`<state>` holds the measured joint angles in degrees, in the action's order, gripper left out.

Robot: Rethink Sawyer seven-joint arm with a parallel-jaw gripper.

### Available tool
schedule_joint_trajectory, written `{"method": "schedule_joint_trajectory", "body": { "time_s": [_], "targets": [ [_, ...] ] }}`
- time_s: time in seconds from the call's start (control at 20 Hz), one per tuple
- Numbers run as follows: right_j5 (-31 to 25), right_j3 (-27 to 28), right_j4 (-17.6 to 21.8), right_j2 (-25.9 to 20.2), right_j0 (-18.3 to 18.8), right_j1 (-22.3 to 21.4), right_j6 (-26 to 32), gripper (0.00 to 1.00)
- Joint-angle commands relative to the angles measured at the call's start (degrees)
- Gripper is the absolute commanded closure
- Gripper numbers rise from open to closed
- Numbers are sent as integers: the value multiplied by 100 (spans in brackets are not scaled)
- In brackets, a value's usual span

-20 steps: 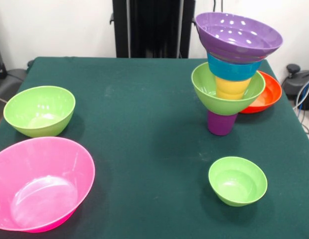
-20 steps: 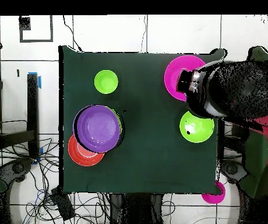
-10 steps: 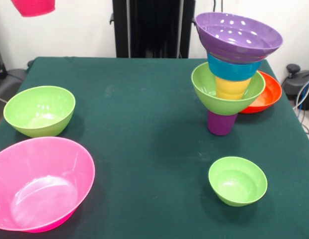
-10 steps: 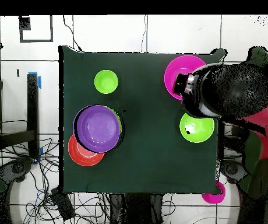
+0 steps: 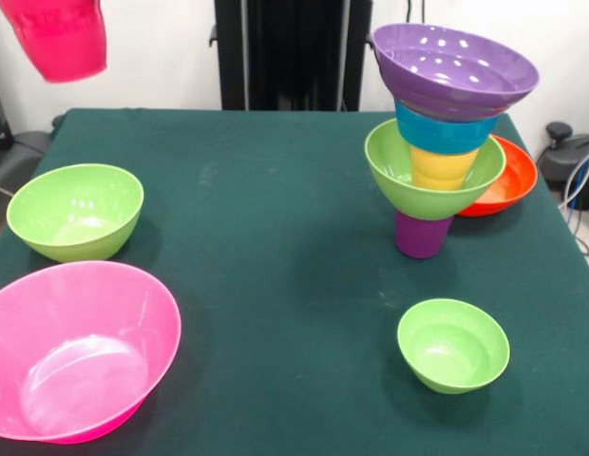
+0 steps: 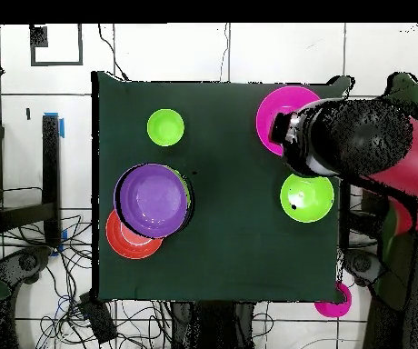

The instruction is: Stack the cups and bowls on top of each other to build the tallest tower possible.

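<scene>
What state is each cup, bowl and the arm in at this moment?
Tower: upright; purple cup, green bowl, yellow cup, blue cup, purple bowl on top.
Red cup: in the air at the top edge, above the table's corner; its holder is out of sight.
Orange bowl: upright behind the tower.
Big green bowl: upright, empty.
Small green bowl: upright, empty.
Pink bowl: upright, empty.
Arm: over the table's edge by the pink bowl.

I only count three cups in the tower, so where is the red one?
In the front view the red cup hangs in the air at the top left corner, above the big green bowl.
</scene>
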<state>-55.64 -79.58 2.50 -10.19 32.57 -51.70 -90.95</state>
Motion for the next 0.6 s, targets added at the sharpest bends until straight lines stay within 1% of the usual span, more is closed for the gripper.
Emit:
{"method": "schedule_joint_trajectory", "body": {
  "time_s": [0.05,0.35,0.55,0.6],
  "targets": [
    [305,-764,470,-551,65,274,1025,100],
    [191,-621,546,-509,-185,214,718,100],
    [-186,-412,632,-415,-456,50,467,100],
    [-360,-350,633,-379,-549,-17,361,100]
  ]
}}
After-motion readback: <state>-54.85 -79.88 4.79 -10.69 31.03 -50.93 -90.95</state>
